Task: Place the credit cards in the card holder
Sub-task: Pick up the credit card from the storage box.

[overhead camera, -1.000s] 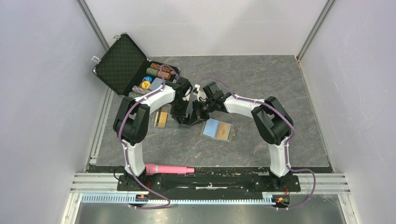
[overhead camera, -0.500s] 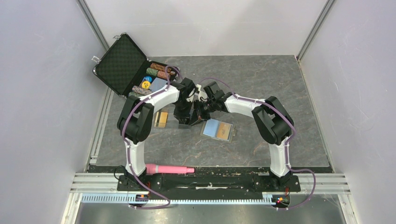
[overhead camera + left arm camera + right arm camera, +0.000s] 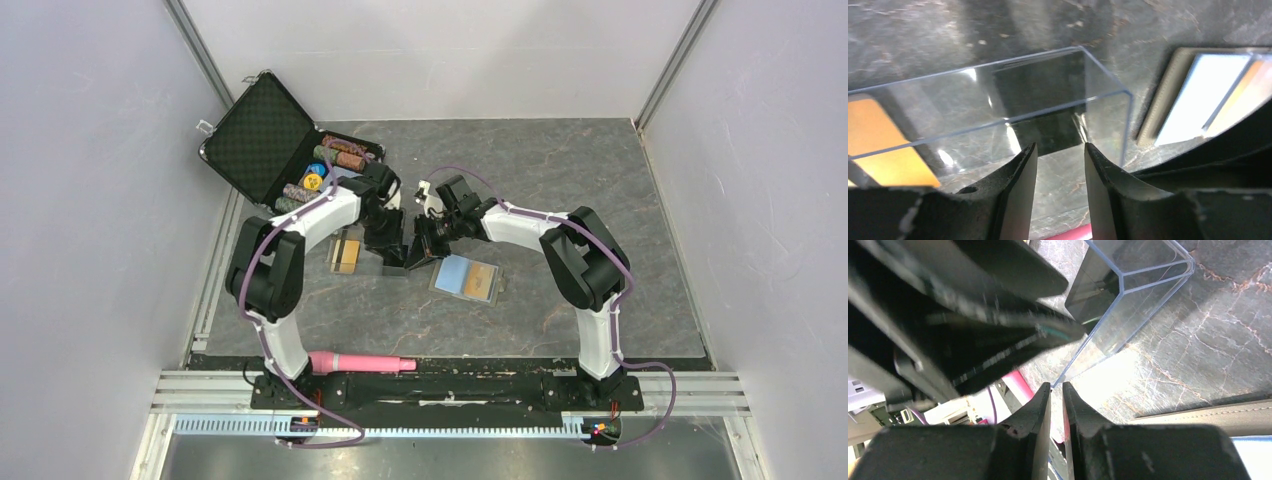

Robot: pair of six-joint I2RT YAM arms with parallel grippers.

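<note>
The card holder (image 3: pixel 455 272) is laid open on the grey marbled table (image 3: pixel 560 180), just right of centre, its light blue inside turned up; an orange-gold card (image 3: pixel 482 278) is seen resting on its right half. A second orange-gold card (image 3: pixel 346 252) is seen within a clear plastic box beside the left arm, well apart from the holder. The box (image 3: pixel 973 100) is set on the table left of the holder, and a glossy black card (image 3: pixel 1094 287) is seen through its walls; whether it sits inside or under the box cannot be told. The left gripper (image 3: pixel 1059 150) is held just above the box's near side, its jaws parted with bare table showing between them and nothing gripped. The right gripper (image 3: pixel 1054 386) is brought to a corner of the box, its jaws drawn to a thin slit; whether the clear wall is pinched cannot be told. A pink microphone (image 3: pixel 362 362) is lain by the arm bases; an open black case of poker chips (image 3: pixel 260 140) is propped at the far left.
</note>
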